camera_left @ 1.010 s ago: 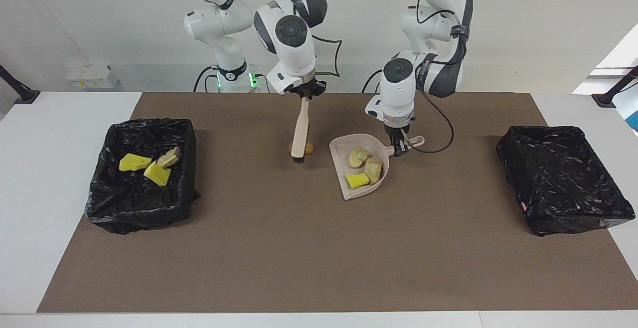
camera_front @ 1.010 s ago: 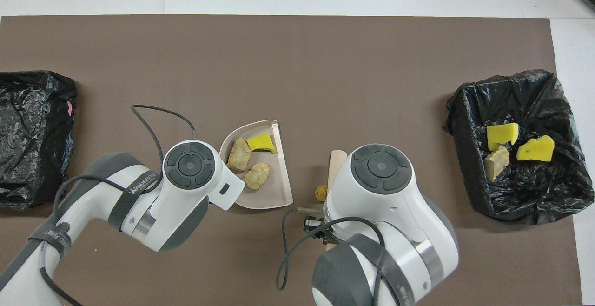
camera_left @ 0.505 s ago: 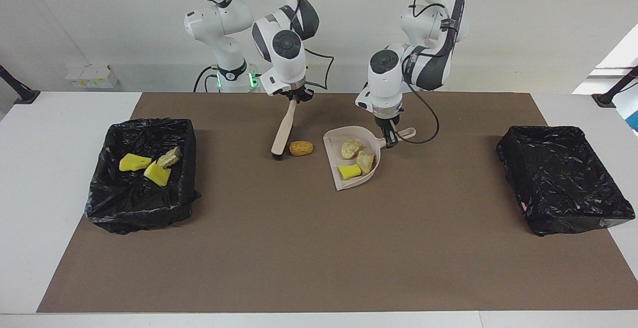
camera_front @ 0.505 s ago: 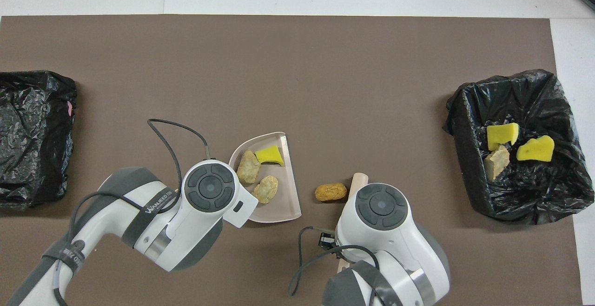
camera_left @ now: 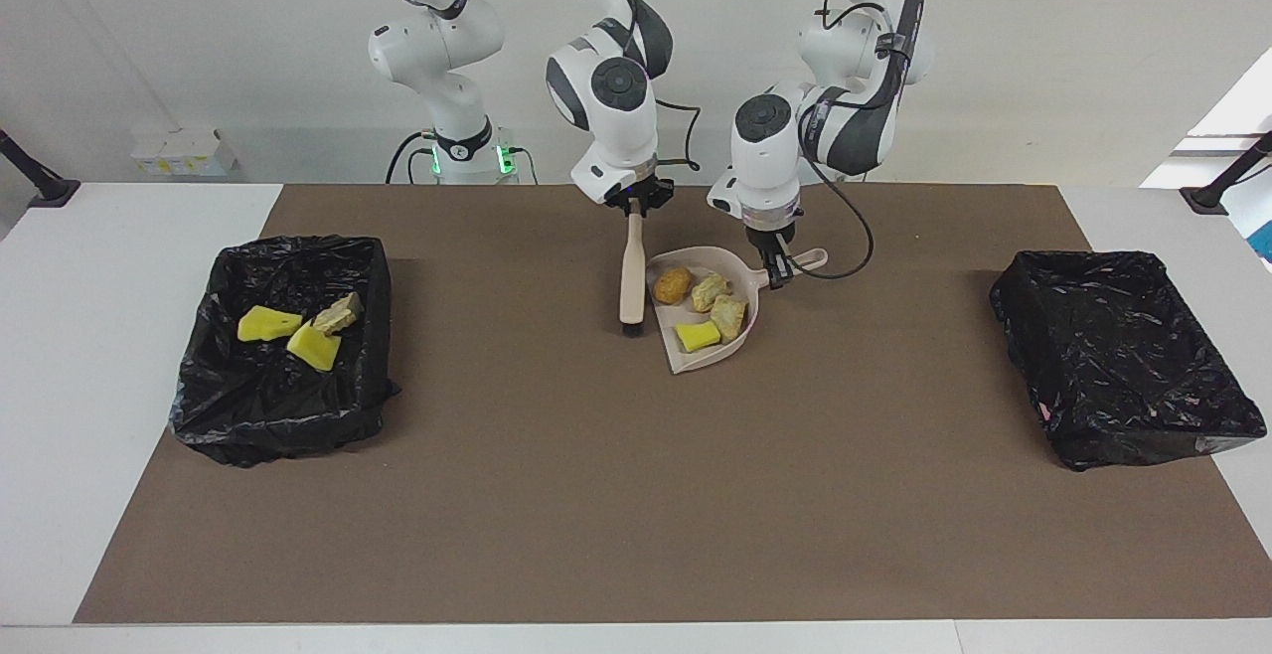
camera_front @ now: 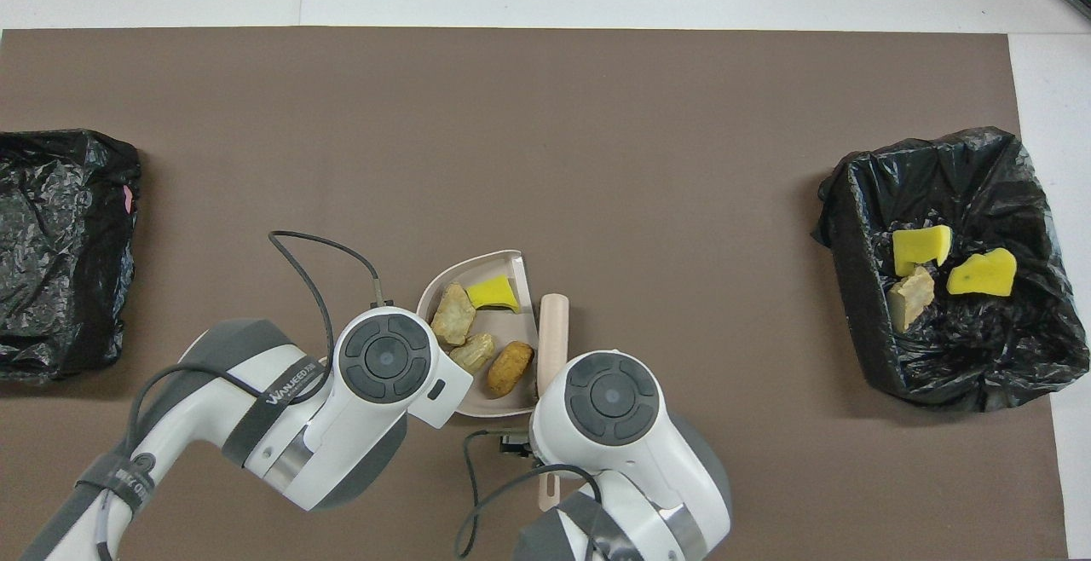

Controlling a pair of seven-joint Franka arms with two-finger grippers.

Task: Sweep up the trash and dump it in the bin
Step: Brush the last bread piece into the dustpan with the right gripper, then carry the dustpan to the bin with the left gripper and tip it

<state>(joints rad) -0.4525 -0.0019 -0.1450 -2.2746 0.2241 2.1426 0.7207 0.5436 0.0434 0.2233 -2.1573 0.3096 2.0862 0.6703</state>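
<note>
A beige dustpan lies on the brown mat, close in front of the robots. My left gripper is shut on its handle. In the pan lie several pieces of trash: a golden-brown piece, two beige pastry bits and a yellow wedge. My right gripper is shut on a beige brush. The brush stands along the pan's open lip with its bristles on the mat. In the overhead view both wrists hide the grippers.
A black-lined bin at the right arm's end holds two yellow wedges and a beige lump. Another black-lined bin sits at the left arm's end. Bare brown mat stretches from the pan away from the robots.
The right gripper swung the brush toward the pan and pushed the golden-brown piece off the mat into it. The left gripper drew the pan nearer to the robots.
</note>
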